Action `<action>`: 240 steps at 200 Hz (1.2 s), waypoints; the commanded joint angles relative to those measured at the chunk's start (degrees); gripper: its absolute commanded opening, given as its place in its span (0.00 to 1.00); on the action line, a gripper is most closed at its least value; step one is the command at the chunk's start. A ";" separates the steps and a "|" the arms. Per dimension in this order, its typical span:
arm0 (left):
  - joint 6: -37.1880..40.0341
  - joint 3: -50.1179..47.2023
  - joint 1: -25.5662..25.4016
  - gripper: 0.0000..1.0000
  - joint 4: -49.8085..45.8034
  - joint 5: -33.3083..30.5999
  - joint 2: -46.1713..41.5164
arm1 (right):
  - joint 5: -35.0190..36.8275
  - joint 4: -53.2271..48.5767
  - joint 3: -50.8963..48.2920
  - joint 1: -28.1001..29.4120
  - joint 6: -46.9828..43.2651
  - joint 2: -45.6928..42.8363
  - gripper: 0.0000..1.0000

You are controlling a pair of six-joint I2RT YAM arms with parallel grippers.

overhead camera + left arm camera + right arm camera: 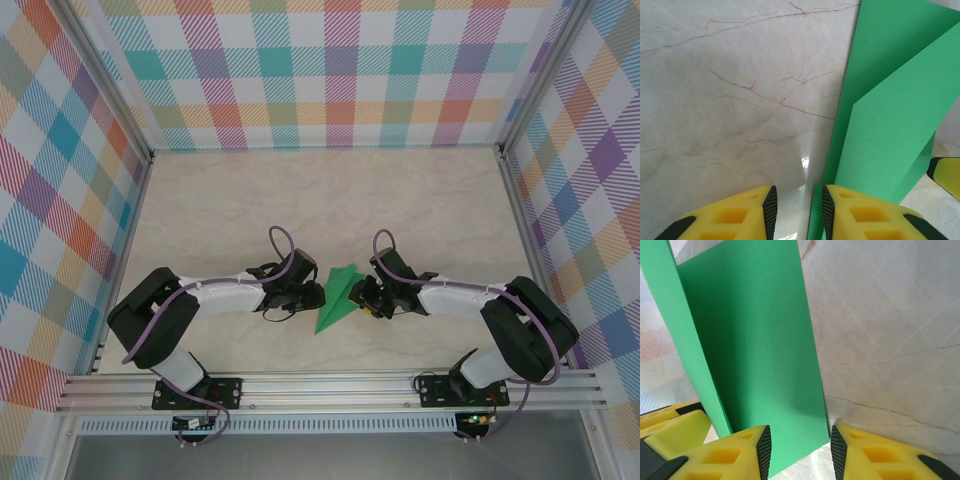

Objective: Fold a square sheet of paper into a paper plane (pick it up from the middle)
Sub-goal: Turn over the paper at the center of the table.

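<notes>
The green sheet of paper lies folded into a narrow pointed shape in the middle of the table, its tip toward the arm bases. My left gripper is at its left side and my right gripper at its right. In the left wrist view the left gripper stands open, and the paper's raised edge runs down just inside the right pad. The right wrist view has a raised flap of paper reaching down between the open jaws of my right gripper, with its edge at the right pad.
The table is pale marble, boxed in by checked walls on three sides. An aluminium rail runs along the near edge at the arm bases. A finger of the other gripper shows beyond the paper.
</notes>
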 commanded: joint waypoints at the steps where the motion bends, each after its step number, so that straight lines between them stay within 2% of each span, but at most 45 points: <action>1: 0.92 0.57 -0.27 0.32 0.33 2.25 2.25 | -1.29 8.22 -0.57 1.40 0.21 0.21 0.39; 102: 1.21 1.38 -0.69 0.31 -0.12 2.57 3.06 | -1.06 10.08 -1.54 1.65 -0.41 -1.38 0.39; 148: 0.94 1.57 -0.83 0.30 -0.22 2.11 2.71 | -1.64 10.38 -1.06 1.65 -1.00 -0.09 0.44; 240: -0.10 1.05 -0.81 0.29 -0.88 -0.16 0.45 | 1.46 17.40 -0.61 4.44 -1.36 3.72 0.37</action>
